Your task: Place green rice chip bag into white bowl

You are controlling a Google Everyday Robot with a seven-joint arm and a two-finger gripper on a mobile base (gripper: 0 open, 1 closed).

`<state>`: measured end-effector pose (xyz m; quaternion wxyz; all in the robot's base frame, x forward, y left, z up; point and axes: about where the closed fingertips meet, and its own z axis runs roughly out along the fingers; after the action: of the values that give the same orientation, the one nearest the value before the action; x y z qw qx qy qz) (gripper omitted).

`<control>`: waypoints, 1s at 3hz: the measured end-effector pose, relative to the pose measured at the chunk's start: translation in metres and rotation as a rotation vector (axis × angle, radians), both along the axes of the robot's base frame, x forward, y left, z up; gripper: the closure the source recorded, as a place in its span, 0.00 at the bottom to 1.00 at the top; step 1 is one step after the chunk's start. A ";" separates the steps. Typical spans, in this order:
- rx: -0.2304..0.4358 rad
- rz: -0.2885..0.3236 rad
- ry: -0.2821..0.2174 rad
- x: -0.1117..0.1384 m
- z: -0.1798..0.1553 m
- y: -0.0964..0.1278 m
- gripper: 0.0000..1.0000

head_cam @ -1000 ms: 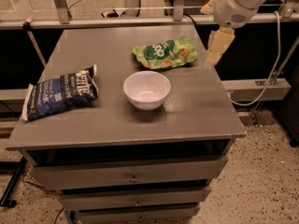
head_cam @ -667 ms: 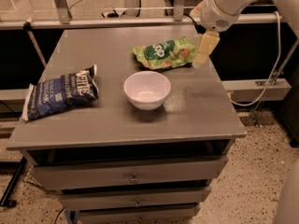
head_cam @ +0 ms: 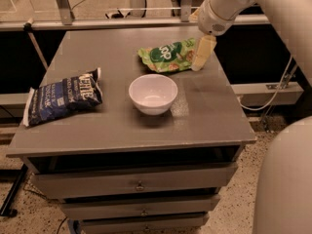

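The green rice chip bag [head_cam: 168, 56] lies flat at the back right of the grey table top [head_cam: 204, 111]. The white bowl [head_cam: 153, 92] stands near the middle of the table, in front of the bag, with nothing in it. My gripper [head_cam: 202, 55] hangs from the white arm at the upper right. Its pale fingers point down and reach the right end of the bag.
A dark blue chip bag [head_cam: 61, 96] lies at the left edge of the table. The table is a cabinet with drawers [head_cam: 139, 183] below. A rail and a black panel run behind it. A white rounded robot part [head_cam: 285, 179] fills the lower right.
The arm has moved left and down, from beyond the table's right edge to the right end of the green bag. The bag and the bowl have not moved.
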<state>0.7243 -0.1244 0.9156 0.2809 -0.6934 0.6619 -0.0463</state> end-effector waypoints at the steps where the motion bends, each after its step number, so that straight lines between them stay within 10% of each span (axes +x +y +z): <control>1: 0.006 0.028 0.019 0.012 -0.011 0.012 0.00; 3: 0.007 0.069 0.061 0.028 -0.033 0.033 0.00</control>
<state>0.7524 -0.0913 0.8829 0.2645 -0.7159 0.6460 -0.0129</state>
